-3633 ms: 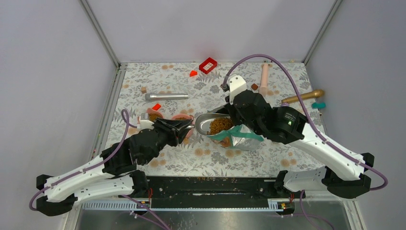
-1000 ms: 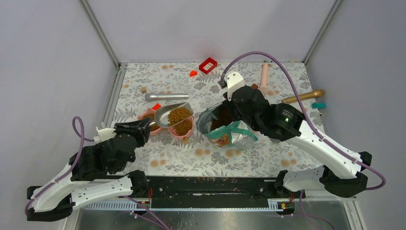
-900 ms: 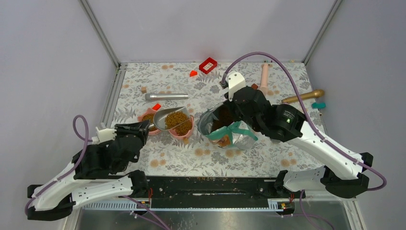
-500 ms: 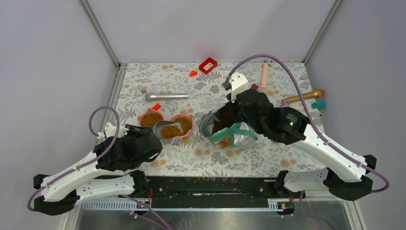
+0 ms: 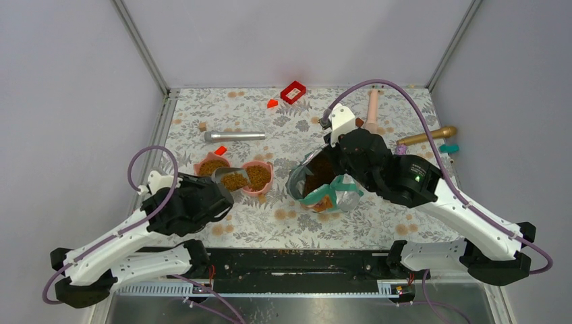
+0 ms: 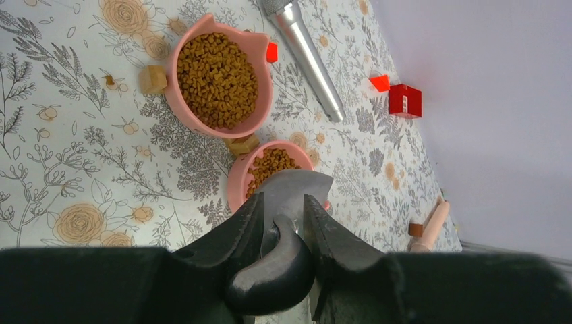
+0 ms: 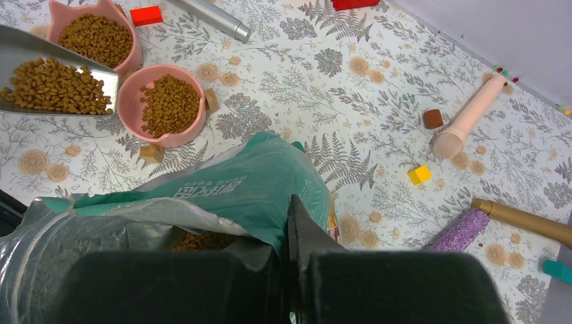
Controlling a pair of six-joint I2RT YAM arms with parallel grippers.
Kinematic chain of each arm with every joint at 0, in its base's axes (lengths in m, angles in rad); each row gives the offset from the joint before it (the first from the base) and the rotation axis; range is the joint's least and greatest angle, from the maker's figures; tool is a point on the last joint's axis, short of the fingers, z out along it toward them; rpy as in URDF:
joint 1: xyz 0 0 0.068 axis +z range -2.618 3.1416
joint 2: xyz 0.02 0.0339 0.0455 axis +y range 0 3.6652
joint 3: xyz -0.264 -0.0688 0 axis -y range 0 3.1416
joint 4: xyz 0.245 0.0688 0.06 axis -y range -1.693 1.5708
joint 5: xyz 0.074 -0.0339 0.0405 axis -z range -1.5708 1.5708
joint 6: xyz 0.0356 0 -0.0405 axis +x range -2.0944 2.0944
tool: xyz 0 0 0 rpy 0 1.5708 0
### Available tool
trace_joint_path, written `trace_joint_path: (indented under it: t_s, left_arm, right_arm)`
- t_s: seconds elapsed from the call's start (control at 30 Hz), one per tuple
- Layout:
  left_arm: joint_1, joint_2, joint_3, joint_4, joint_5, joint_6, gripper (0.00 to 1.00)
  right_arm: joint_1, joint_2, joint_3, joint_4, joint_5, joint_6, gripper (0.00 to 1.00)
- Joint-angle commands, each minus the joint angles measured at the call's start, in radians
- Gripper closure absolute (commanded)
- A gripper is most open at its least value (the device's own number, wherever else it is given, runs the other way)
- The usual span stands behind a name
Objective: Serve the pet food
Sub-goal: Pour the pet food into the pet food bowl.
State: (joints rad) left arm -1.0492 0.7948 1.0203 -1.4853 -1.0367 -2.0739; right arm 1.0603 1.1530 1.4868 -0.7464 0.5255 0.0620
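Tips kibble (image 5: 235, 181) from metal scoop (image 7: 34, 42) into half-filled pink bowl (image 7: 177, 140) toward left edge of table (image 5: 202, 108), with left jaws clamped on handle (image 6: 271, 268); steadies open pouch (image 7: 256, 182) mid-table, with right jaws pinched together on its rim. Next likely calls for steeper tilt.

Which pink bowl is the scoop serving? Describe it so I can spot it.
On the floral table, left of the open pouch, sit two pink bowls. It is the bowl nearer the pouch, partly filled, metal scoop at its edge; its neighbour is fuller.
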Motion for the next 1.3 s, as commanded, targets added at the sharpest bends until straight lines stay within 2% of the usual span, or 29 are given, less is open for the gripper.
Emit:
trace_joint_path:
  t_s: [0.0, 0.5, 1.1, 1.27]
  left_arm:
    - [0.029, 0.031, 0.007, 0.060, -0.077, -0.608, 1.00]
    - [0.120, 0.159, 0.036, 0.104, -0.084, -0.604, 1.00]
    - [0.145, 0.263, 0.093, 0.102, -0.085, -0.563, 1.00]
    - [0.146, 0.291, 0.128, 0.037, -0.095, -0.579, 1.00]
  right_arm:
    - [0.005, -0.048, 0.010, 0.080, 0.054, 0.009, 1.00]
    - [0.004, -0.054, -0.006, 0.080, 0.057, 0.016, 1.00]
    - [0.005, -0.067, -0.018, 0.070, 0.059, 0.027, 1.00]
    - [0.004, -0.063, -0.018, 0.065, 0.059, 0.026, 1.00]
